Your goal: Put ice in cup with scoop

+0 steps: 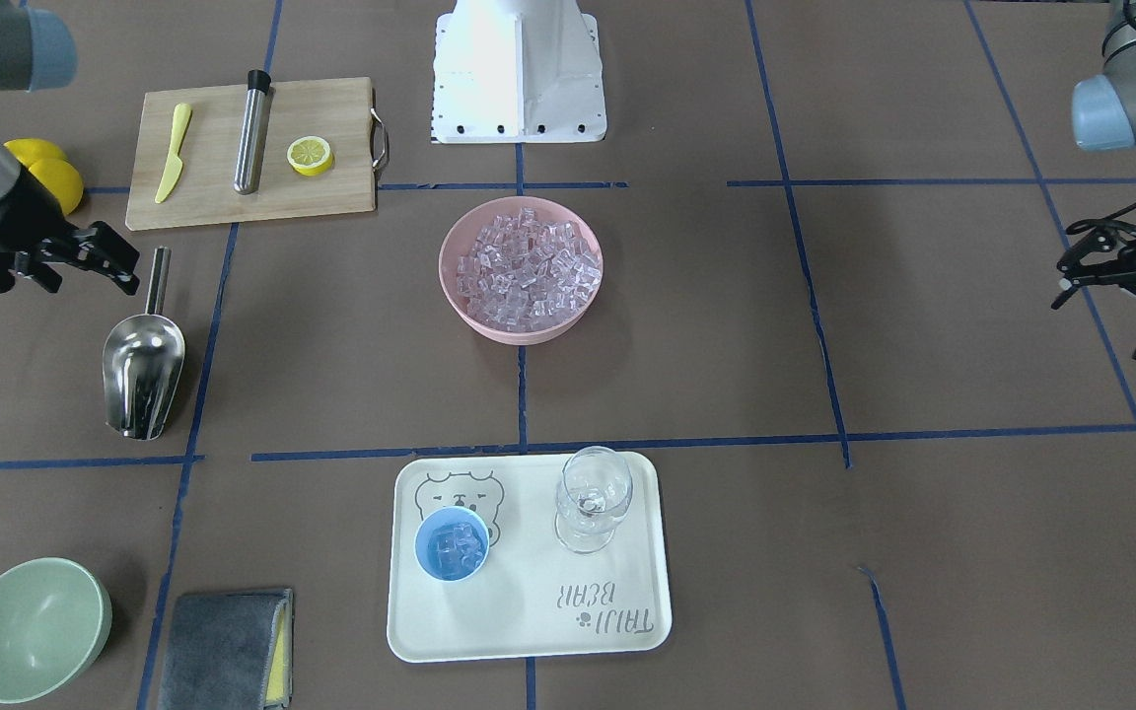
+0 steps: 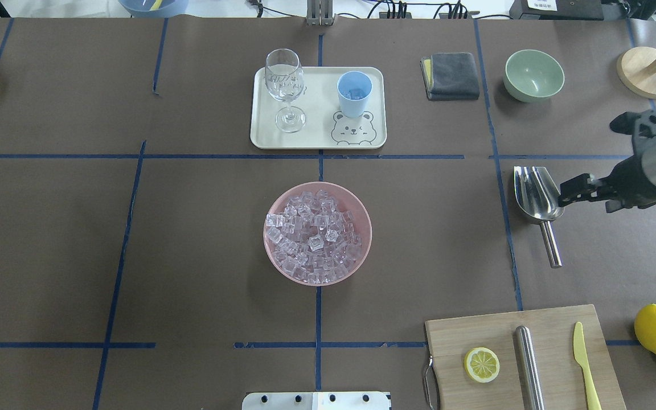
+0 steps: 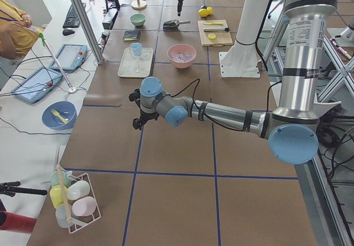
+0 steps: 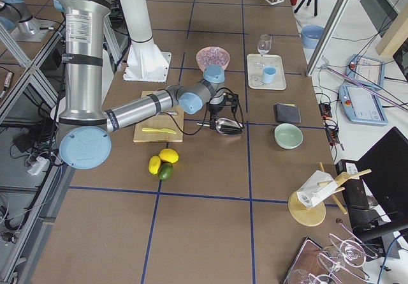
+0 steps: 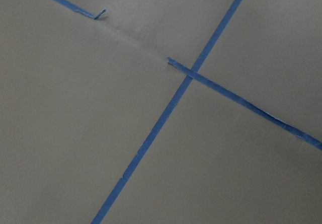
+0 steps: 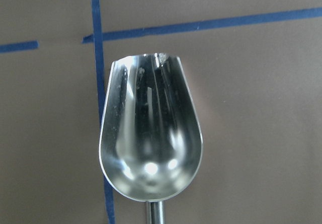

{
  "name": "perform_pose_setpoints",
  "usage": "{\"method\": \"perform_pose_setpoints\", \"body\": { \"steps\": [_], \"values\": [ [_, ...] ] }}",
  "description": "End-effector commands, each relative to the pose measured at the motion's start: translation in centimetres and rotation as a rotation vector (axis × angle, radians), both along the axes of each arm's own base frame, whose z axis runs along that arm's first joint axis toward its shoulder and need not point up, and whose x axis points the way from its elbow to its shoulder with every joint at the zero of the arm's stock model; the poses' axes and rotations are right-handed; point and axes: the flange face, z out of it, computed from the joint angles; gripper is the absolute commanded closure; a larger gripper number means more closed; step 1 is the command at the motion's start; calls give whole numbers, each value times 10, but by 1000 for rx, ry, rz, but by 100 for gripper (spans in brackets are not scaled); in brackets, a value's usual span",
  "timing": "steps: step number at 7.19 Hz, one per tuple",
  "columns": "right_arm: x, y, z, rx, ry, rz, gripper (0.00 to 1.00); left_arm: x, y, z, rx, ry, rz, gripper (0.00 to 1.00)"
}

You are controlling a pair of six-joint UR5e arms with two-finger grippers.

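Observation:
The steel scoop [image 1: 142,365] [image 2: 536,196] lies empty on the table, trough up, and fills the right wrist view [image 6: 151,138]. My right gripper [image 1: 85,271] [image 2: 595,159] hangs open above it, holding nothing; its fingers are out of the wrist view. The ice [image 1: 527,268] [image 2: 314,234] is heaped in a pink bowl [image 1: 458,296] at the table's middle. The light-blue cup [image 1: 452,544] [image 2: 354,93] stands on a cream tray [image 1: 529,621] with a few cubes inside. My left gripper [image 1: 1110,320] [image 3: 138,110] hovers open and empty far off on the other side.
A clear stemmed glass [image 1: 593,498] shares the tray. A cutting board [image 1: 331,197] carries a lemon half, a yellow knife and a steel cylinder. Lemons [image 1: 50,173], a green bowl [image 1: 31,631] and a grey cloth [image 1: 223,651] sit on the scoop's side.

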Motion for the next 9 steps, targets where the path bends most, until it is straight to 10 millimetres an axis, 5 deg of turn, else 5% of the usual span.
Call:
{"method": "perform_pose_setpoints", "body": {
  "steps": [1,3,5,9],
  "values": [
    [73,-33,8,-29,34,62,0,-98,-2,11,-174,-33,-185,0],
    [124,-58,36,-37,66,65,0,-179,14,33,-405,-40,-335,0],
    [140,-57,48,-37,36,51,0,-187,17,47,-482,-38,-347,0],
    [139,-54,72,-5,32,-36,0,-182,14,45,-483,-33,-338,0]
  ]
}}
